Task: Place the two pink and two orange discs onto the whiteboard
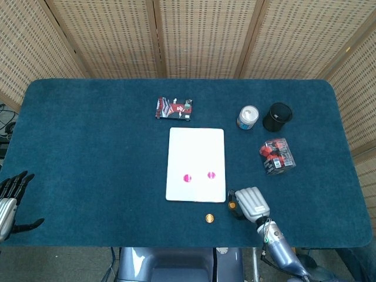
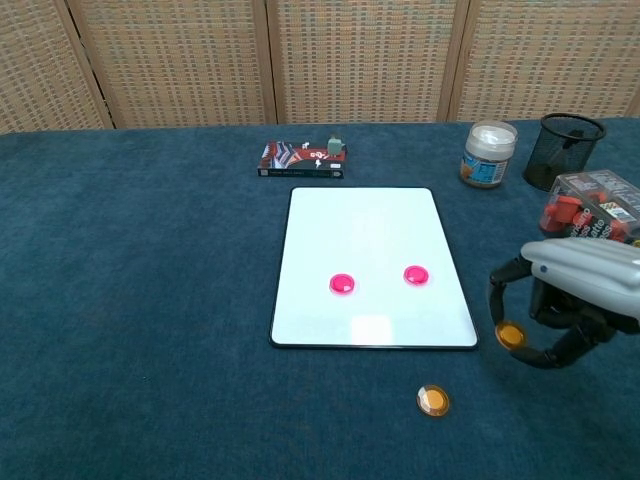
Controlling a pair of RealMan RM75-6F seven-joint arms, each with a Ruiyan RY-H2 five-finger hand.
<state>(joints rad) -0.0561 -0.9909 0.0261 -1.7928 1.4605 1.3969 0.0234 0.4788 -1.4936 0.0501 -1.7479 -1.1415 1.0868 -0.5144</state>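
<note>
My right hand (image 2: 575, 300) pinches one small orange disc (image 2: 511, 335) between thumb and a fingertip, lifted off the blue cloth of the table (image 1: 88, 135) just beyond the whiteboard's near right corner. The flat white rectangular whiteboard (image 2: 365, 240) lies at the table's middle with its long axis running from the near edge toward the far edge, and it sits directly to the left of my right hand. That is the relation the next move turns on: I judge a short carry leftward over the board's right edge will bring the disc above bare white surface.

Two pink discs already rest on the board's near half, one (image 2: 342, 284) left of centre and the other (image 2: 416, 275) right of it, well apart from each other. The second orange disc (image 2: 433, 401) lies on the cloth just off the board's near edge, close to the near edge of the table and nearer my right hand than my left.

My left hand (image 1: 10, 197) hangs at the table's near left corner, fingers spread and holding nothing, well away from everything that matters.

I would set the held disc clear of the right pink disc so it does not knock it.
</note>
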